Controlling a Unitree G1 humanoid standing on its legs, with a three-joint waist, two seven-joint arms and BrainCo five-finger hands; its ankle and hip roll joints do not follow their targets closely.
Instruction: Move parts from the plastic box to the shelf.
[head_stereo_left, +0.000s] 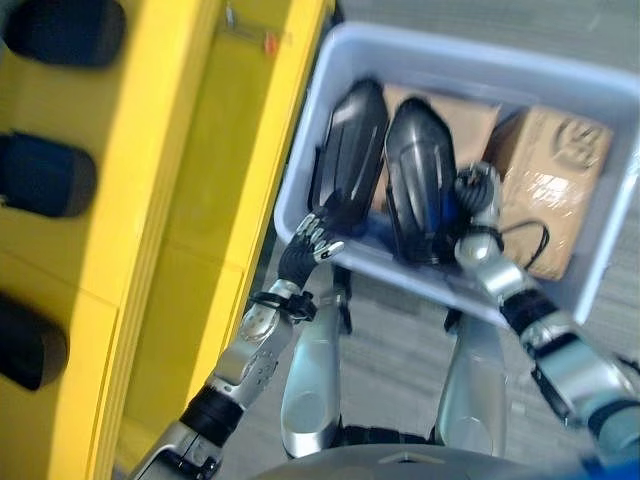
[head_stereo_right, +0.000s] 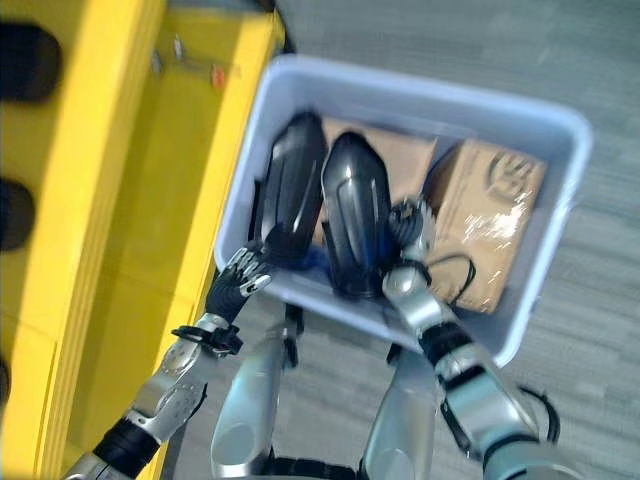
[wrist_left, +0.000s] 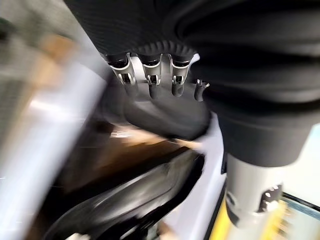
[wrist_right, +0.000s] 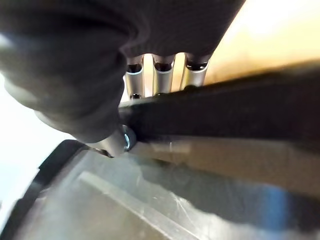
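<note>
Nearest, the left hand (head_stereo_right: 240, 280) reaches over the near rim of the pale plastic box (head_stereo_right: 560, 130), its fingers open at the near end of the left black part (head_stereo_right: 292, 185). The right hand (head_stereo_right: 410, 235) sits beside the right black part (head_stereo_right: 352, 210), fingers wrapped on its edge in the wrist view. Both parts lie side by side in the box — cardboard boxes (head_stereo_right: 490, 215) behind them. The yellow shelf (head_stereo_right: 120, 180) stands just left of the box.

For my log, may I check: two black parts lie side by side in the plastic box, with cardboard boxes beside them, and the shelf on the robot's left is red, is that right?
Not quite: the shelf is yellow, not red, as the left eye view shows. The rest stands: two black parts lie side by side in the plastic box, with cardboard boxes beside them.
</note>
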